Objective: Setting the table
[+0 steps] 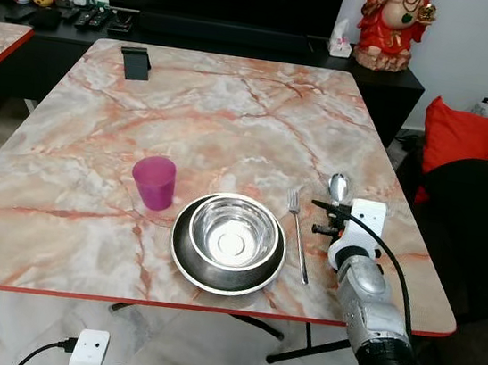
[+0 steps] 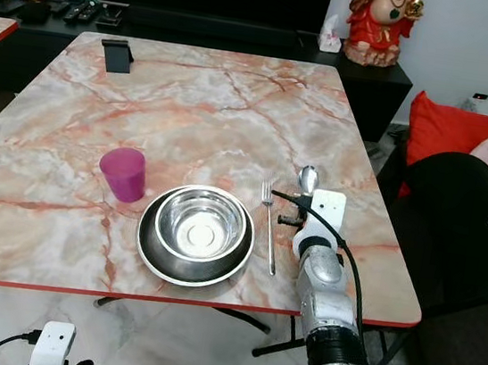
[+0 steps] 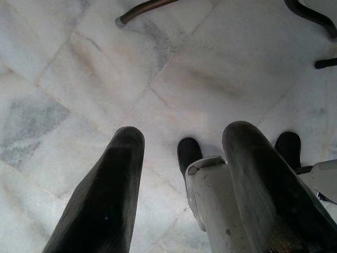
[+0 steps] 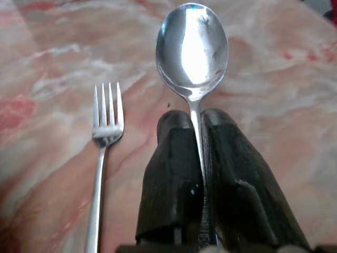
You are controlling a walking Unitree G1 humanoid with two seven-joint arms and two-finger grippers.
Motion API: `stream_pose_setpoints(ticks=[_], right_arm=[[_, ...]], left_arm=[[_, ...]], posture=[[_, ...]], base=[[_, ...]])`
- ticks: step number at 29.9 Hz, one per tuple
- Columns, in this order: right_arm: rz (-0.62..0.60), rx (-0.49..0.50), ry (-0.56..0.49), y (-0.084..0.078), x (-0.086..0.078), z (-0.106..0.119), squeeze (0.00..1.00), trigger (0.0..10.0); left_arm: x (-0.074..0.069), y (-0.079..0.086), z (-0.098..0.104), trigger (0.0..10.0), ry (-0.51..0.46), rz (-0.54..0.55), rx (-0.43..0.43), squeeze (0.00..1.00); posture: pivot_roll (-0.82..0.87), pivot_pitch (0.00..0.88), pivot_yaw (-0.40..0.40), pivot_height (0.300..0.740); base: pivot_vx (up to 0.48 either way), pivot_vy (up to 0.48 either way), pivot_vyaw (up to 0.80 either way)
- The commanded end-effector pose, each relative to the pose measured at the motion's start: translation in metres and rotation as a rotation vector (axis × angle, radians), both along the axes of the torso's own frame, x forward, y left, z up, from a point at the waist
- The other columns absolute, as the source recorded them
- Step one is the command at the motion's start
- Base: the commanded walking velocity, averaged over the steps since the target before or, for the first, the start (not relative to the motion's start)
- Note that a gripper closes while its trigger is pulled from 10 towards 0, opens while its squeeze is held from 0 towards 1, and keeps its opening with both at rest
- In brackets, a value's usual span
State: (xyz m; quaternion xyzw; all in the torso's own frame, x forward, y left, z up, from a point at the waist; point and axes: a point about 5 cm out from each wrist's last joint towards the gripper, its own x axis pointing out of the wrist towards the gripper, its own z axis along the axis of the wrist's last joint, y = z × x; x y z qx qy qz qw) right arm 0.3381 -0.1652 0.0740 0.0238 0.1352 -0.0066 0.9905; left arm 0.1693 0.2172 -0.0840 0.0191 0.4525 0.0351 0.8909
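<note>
A steel bowl (image 1: 232, 231) sits on a dark plate (image 1: 183, 248) near the front edge of the marble table (image 1: 217, 116). A purple cup (image 1: 154, 181) stands to its left, and a fork (image 1: 298, 233) lies on the table to its right. My right gripper (image 4: 196, 118) is shut on the handle of a spoon (image 4: 192, 46), just right of the fork; the spoon's bowl (image 1: 339, 187) points toward the far side, low over the tabletop. My left gripper (image 3: 181, 139) hangs open over the floor beside the robot's feet.
A black phone stand (image 1: 136, 62) sits at the table's far left. A dark sideboard (image 1: 201, 33) behind holds remotes, toys and a red figurine (image 1: 393, 22). A black chair (image 1: 476, 231) and red cushion (image 1: 467, 131) are to the right. Marble floor lies below.
</note>
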Motion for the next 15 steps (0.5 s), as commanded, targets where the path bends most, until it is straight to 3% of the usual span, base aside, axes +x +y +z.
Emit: stream_pose_setpoints(ticks=[1, 15], right_arm=[[0.005, 0.009, 0.004, -0.0003, 0.0029, 0.0017, 0.00, 10.0], [0.055, -0.032, 0.038, 0.0078, 0.0063, -0.0044, 0.00, 10.0]], left_arm=[[-0.0034, 0.0006, -0.0019, 10.0, 0.027, 0.008, -0.005, 0.00], [-0.0089, 0.0015, -0.0043, 10.0, 0.046, 0.015, 0.000, 0.00]], posture=[[-0.08, 0.000, -0.040, 0.740], [-0.08, 0.000, -0.037, 0.740]], base=[[0.000, 0.000, 0.00], [0.000, 0.000, 0.00]])
